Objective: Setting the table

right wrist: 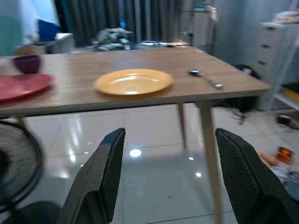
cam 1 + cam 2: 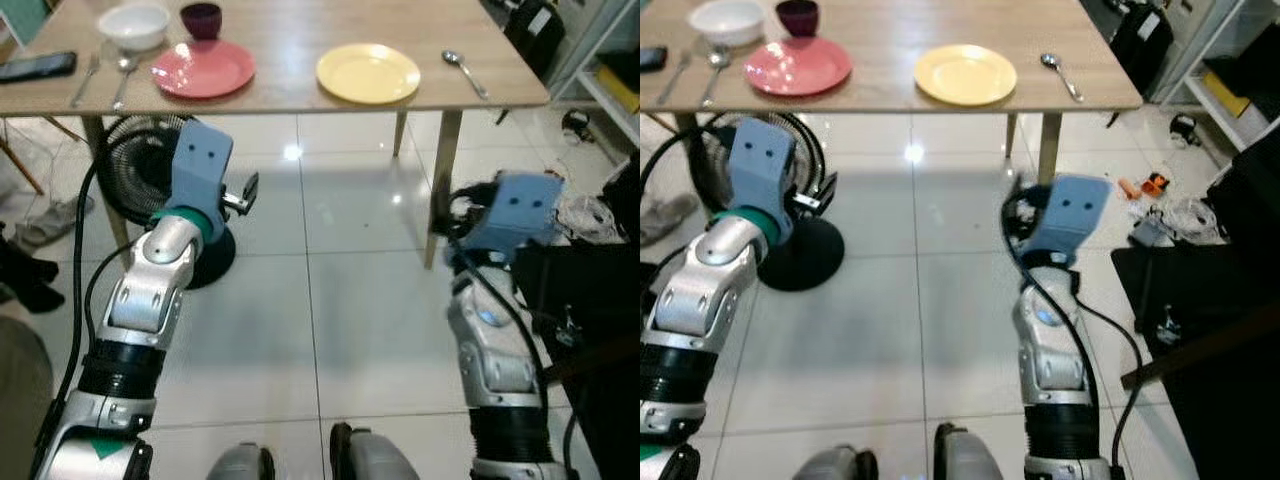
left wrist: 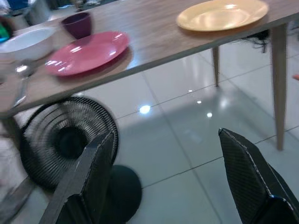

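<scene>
Plates sit side by side on the tabletop (image 2: 290, 95) ahead — red plate (image 2: 203, 68) on my left, yellow plate (image 2: 368, 72) beside a spoon (image 2: 464, 72). My left claw (image 3: 163, 177) and right claw (image 1: 170, 172) hang before it over the floor — both spread wide, holding nothing.

Head stereo pair looks forward and steeply down from above both arms, catching the near edge of the tabletop (image 2: 300, 100) and the tiled floor (image 2: 330, 300) below; the two eyes are offset sideways. Both wrist cams sit above tabletop height, aimed at it between their own fingers, fairly near. All four share the yellow plate (image 1: 133, 81) and red plate (image 3: 86, 52).
</scene>
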Controlling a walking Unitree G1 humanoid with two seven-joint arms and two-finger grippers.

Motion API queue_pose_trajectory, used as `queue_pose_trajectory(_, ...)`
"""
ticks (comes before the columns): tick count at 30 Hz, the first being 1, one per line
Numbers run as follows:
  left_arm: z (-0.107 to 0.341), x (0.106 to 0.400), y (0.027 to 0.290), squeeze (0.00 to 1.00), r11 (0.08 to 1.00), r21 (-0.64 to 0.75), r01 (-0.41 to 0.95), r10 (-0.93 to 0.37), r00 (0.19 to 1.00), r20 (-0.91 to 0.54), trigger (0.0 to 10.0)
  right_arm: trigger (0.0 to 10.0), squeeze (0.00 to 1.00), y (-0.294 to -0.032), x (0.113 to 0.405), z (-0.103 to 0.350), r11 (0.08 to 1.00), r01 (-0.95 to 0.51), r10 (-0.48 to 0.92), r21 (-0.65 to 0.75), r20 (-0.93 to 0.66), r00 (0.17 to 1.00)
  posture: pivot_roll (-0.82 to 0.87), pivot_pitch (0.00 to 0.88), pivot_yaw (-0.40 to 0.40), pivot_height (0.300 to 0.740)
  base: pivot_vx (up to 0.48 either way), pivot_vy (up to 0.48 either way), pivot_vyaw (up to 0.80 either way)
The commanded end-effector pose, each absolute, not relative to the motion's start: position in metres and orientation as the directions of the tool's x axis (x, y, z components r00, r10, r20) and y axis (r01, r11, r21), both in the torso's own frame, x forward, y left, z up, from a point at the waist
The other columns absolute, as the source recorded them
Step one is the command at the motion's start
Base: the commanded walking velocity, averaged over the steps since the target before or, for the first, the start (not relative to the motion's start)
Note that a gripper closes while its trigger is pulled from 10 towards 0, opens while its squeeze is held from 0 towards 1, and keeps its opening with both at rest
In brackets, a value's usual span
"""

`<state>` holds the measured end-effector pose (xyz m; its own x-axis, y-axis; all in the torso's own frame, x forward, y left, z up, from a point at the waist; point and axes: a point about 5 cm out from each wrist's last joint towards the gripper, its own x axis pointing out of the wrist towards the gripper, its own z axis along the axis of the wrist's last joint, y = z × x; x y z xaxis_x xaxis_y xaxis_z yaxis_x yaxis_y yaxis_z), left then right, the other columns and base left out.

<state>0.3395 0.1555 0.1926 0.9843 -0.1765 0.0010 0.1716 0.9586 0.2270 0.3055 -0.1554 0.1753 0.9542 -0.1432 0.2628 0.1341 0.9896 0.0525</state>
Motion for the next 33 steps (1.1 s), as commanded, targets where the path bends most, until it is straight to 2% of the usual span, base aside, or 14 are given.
queue_pose_trajectory(1,0.1868,0.3397,0.1554,0.0,0.957,0.231,0.174,-0.174,0.984,-0.019,10.0,10.0,0.0,-0.1586,0.3053,0.1713,0.988,0.146,-0.154,0.051,0.246,0.957,-0.01,0.0,0.078,0.74,-0.356,0.0,0.0)
queue_pose_trajectory(33,0.1877,0.3425,0.1521,0.0,0.954,0.233,0.19,-0.193,0.981,-0.01,10.0,10.0,0.0,-0.1602,0.3059,0.1708,0.988,0.147,-0.152,0.039,0.251,0.956,-0.01,0.0,0.083,0.74,-0.356,0.0,0.0)
